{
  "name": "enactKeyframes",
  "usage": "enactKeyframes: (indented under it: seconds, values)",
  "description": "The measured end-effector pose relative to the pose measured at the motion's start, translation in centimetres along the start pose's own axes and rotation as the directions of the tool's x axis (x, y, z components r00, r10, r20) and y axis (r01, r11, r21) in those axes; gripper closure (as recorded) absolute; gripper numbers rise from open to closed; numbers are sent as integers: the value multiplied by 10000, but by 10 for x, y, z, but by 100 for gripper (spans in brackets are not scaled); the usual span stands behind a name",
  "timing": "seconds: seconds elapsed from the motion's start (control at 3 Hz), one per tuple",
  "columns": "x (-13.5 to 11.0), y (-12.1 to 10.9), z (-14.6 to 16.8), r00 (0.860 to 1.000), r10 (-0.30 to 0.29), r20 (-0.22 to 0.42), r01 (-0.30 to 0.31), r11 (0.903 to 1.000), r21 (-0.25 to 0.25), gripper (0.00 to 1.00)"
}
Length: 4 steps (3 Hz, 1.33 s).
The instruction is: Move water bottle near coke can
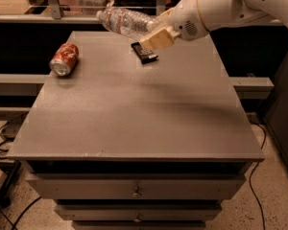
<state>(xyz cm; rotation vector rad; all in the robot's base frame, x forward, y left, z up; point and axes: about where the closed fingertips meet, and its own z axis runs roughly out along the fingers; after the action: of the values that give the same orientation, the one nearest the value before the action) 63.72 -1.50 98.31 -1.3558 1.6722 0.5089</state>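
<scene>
Gripper (151, 32) is up over the far-centre part of the table (134, 123), clamped on the bottle (127, 22). One cream finger (159, 37) shows across the bottle's base end; the other is hidden behind it. Bottle is off the surface, in the air, approx. horizontal, w/ the cap end pointing left & a bit higher than the base. Arm (221, 6) comes in from the upper right. Can (64, 59) lies on its side near the far-left edge of the table, silver top toward the camera, well apart from the bottle & lower-left of it. Dark wrapper (145, 53) lies flat on the table just below the gripper; can't tell any contact between them. Two drawers (137, 188) w/ small knobs sit under the top. Cables (2, 143) on the floor at left.
</scene>
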Motion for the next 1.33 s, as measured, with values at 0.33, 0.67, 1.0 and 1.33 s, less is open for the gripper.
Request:
enactKeyframes:
  seconds: [0.33,0.67,1.0,1.33]
  values:
    - [-6,0,1,9999,-77,99,78,9999,-122,100]
    - [-5,1,7,9999,124,119,-121,9995,-279,100]
    - [-21,16,35,9990,-68,439,104,9965,-827,100]
    - [-27,30,79,9979,1,640,103,9867,-1624,100]
